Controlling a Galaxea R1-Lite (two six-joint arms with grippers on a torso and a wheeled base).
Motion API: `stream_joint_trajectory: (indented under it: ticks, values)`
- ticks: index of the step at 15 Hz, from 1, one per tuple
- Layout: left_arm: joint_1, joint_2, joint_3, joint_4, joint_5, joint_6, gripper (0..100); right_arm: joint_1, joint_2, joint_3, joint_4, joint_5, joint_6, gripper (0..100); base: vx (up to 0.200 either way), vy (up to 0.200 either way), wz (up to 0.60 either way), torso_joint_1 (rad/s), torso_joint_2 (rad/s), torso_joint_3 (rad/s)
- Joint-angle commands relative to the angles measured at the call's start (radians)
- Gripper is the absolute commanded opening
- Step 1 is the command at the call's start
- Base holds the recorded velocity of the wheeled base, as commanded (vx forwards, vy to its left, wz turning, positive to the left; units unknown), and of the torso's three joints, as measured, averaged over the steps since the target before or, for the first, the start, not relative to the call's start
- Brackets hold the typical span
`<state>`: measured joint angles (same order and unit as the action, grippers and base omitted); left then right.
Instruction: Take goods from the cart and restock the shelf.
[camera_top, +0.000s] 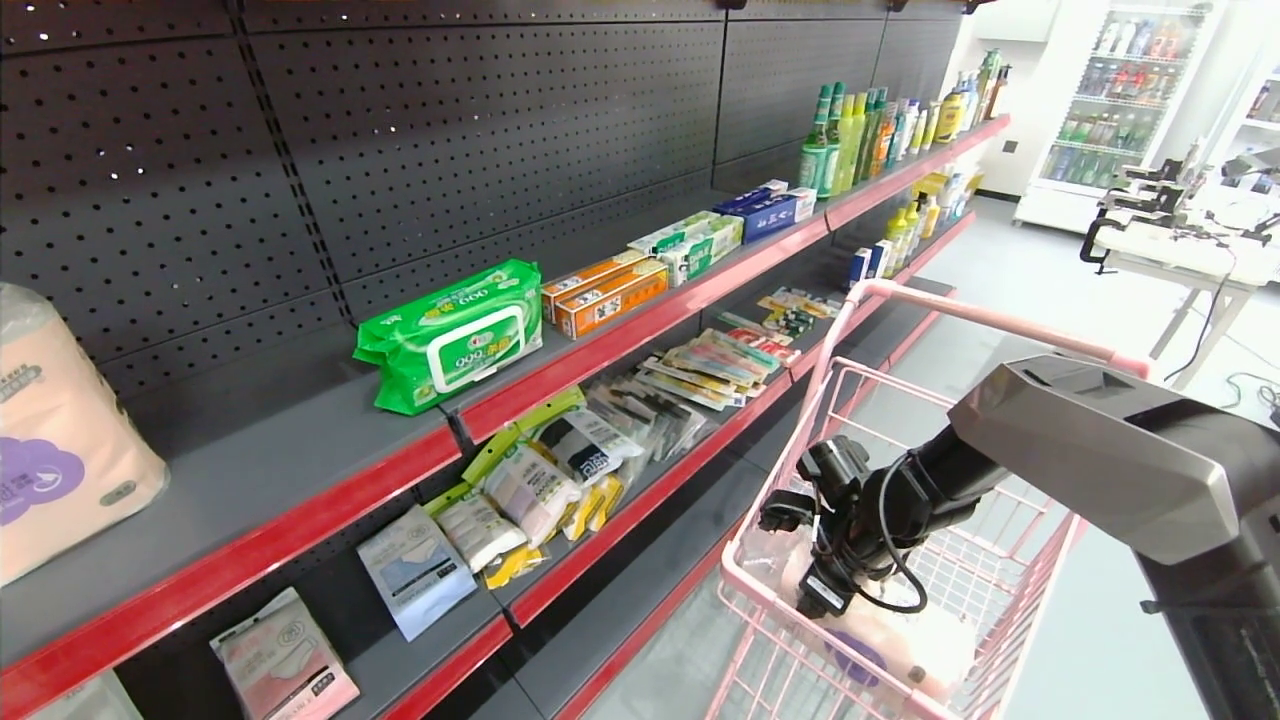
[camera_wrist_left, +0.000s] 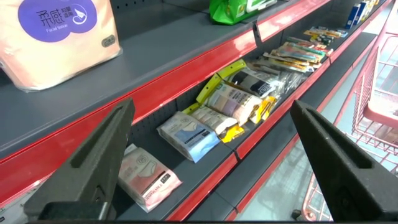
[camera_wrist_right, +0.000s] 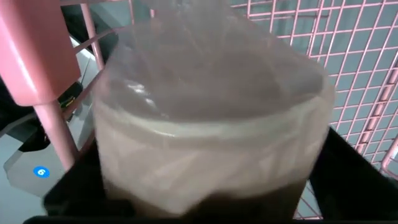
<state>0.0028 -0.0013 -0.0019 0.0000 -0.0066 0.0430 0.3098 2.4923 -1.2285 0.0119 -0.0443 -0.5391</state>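
A pink wire cart (camera_top: 1000, 326) stands to the right of the shelf (camera_top: 250, 470). My right gripper (camera_top: 815, 592) is down inside the cart, closing on a pale pink tissue pack (camera_top: 885, 645) wrapped in clear plastic. In the right wrist view that tissue pack (camera_wrist_right: 211, 118) sits between the dark fingers (camera_wrist_right: 351, 171), with the pink cart bars (camera_wrist_right: 46, 68) close beside it. My left gripper (camera_wrist_left: 211, 106) hangs open in front of the lower shelves with nothing between its fingers. A matching tissue pack (camera_top: 60, 430) stands at the left end of the upper shelf.
On the upper shelf lie green wet wipes (camera_top: 455, 335), orange boxes (camera_top: 605, 292), more boxes and bottles (camera_top: 850, 140) farther right. Bare shelf board lies between the tissue pack and the wipes. The lower shelf holds packets (camera_top: 530, 490) and toothbrushes (camera_top: 705, 365). A drinks fridge (camera_top: 1120, 100) stands at the back.
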Motion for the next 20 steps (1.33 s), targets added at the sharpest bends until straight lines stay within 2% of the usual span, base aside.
stream_joint_trajectory:
  ticks: [1, 6, 8, 9, 10, 17, 20]
  values:
    - [0.0, 0.001, 0.0, 0.0, -0.001, 0.0, 100, 0.002, 0.011, -0.002, 0.0, -0.003, 0.002, 0, 0.0, 0.0, 0.0, 0.0, 0.0, 0.0]
    - [0.0, 0.001, 0.0, 0.0, 0.0, 0.0, 100, -0.001, -0.04, 0.006, 0.016, -0.029, 0.011, 0, 0.0, 0.0, 0.0, 0.0, 0.0, 0.0]
    - [0.0, 0.001, -0.001, 0.0, 0.0, 0.0, 100, -0.006, -0.101, -0.006, 0.092, -0.032, 0.01, 0, 0.0, 0.0, 0.0, 0.0, 0.0, 0.0]
    - [0.0, 0.001, -0.001, 0.002, -0.001, 0.0, 100, -0.017, -0.173, -0.066, 0.269, -0.036, 0.021, 0, 0.0, 0.0, 0.0, 0.0, 0.0, 0.0]
    - [0.0, 0.001, 0.0, 0.0, -0.001, 0.0, 100, -0.02, -0.204, -0.092, 0.321, -0.036, 0.039, 0, 0.0, 0.0, 0.0, 0.0, 0.0, 0.0]
    - [0.0, 0.001, 0.0, 0.002, -0.001, 0.0, 100, -0.077, -0.394, -0.085, 0.332, -0.083, 0.061, 0, 0.0, 0.0, 0.0, 0.0, 0.0, 0.0]
    - [0.0, 0.001, -0.001, 0.003, 0.0, -0.008, 100, -0.163, -0.625, -0.057, 0.359, -0.082, 0.077, 0, 0.0, 0.0, 0.0, 0.0, 0.0, 0.0]
